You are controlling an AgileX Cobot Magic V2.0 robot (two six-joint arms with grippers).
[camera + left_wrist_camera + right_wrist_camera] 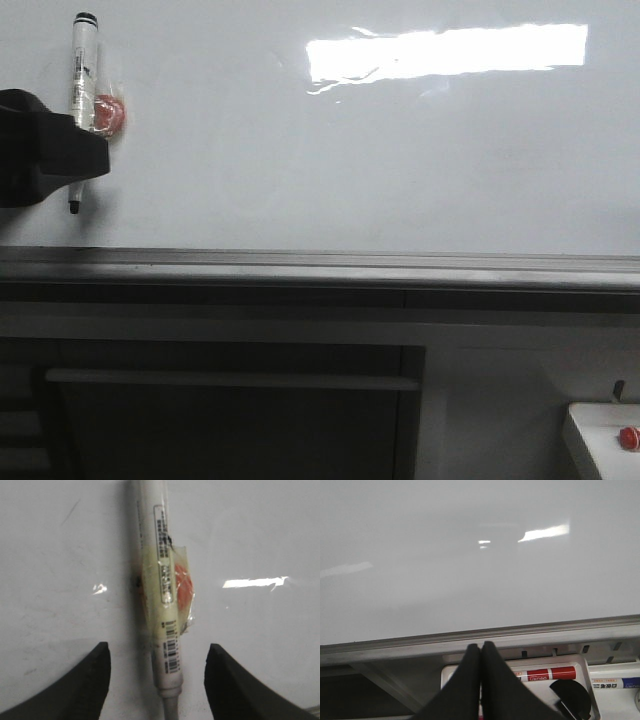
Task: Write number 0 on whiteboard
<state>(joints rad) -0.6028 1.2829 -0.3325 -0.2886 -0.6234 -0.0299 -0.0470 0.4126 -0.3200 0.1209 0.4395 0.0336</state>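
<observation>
Your left gripper (156, 677) stands spread around the white taped marker pen (165, 600) against the large glossy whiteboard (400, 160), while your right gripper (481, 680) is pressed together.

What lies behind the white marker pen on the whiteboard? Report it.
Behind the white marker pen sit yellowish clear tape and an orange-red round disc, against the glossy white whiteboard. The pen covers the disc's other half.

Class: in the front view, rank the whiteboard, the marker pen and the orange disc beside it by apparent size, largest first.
1. whiteboard
2. marker pen, partly hidden by the left gripper
3. orange disc
</observation>
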